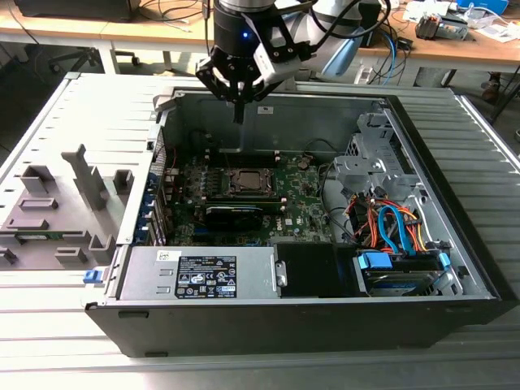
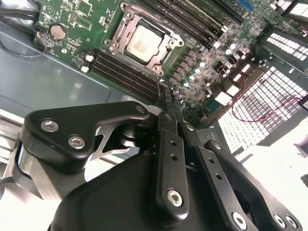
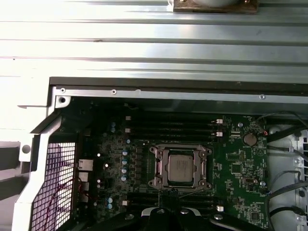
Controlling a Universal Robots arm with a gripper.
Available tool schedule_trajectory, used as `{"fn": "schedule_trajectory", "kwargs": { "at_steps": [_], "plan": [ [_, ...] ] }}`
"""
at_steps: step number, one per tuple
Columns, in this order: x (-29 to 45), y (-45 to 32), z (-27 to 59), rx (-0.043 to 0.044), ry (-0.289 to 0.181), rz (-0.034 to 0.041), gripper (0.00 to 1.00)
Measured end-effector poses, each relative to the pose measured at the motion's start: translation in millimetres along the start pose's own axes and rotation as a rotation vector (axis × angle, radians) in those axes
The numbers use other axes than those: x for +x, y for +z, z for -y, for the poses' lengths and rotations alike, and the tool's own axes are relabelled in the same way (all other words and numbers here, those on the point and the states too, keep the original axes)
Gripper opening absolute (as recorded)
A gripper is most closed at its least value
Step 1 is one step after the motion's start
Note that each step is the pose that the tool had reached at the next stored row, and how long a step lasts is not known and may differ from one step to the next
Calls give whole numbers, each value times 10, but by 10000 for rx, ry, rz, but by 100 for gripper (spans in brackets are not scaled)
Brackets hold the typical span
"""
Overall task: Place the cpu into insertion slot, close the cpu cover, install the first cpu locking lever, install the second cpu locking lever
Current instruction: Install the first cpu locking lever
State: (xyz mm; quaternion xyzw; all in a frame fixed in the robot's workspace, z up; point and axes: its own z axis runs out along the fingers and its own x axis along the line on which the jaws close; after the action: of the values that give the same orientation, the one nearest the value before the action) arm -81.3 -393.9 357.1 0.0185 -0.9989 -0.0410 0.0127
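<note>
Exterior view puts my gripper (image 1: 238, 112) high over the back wall of the open case (image 1: 325, 122), jaws drawn together with nothing that I can see between them. Well below the jaws, and apart from them, the cpu (image 1: 248, 180) lies flat in the slot (image 3: 153, 182) on the green board (image 3: 236, 168). In both wrist views its silvery top shows through the window of the cover (image 3: 162, 166), which looks folded down around it. So I judge the first two steps done and the lever work in hand. In the second wrist view a thin wire lever (image 2: 158, 82) stands up from the socket edge nearest the jaws, just short of the fingertips; I read it as unlatched, though I cannot tell how the other lever sits. Latching it calls for a long, careful descent. The closed tips must meet the wire alone and press it down and under its hook. They must stay off the cover and the small parts crowded beside the socket.
</note>
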Motion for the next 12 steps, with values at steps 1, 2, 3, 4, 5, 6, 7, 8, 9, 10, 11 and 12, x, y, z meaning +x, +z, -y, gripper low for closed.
{"fn": "schedule_trajectory", "kwargs": {
  "at_steps": [1, 2, 3, 4, 5, 6, 7, 8, 9, 10, 11, 12],
  "plan": [
    [3, 1, 0, 0, -1, 0, 11],
    [6, 1, 0, 0, 0, 0, 11],
    [10, 2, 0, -1, 0, 0, 11],
    [11, 2, 0, 0, -1, 0, 11],
    [16, 3, 0, 2, 0, -1, 11],
    [21, 5, 0, 1, 0, -1, 11],
    [22, 6, 0, 0, 0, 0, 11],
    [23, 6, 0, 0, 0, 0, 11],
    [25, 7, 0, 0, 0, 0, 11],
    [27, 8, 0, 0, 0, 0, 11],
    [33, 9, 0, 0, 0, 0, 11],
    [40, 11, 0, 1, 0, 0, 11]
  ]
}}
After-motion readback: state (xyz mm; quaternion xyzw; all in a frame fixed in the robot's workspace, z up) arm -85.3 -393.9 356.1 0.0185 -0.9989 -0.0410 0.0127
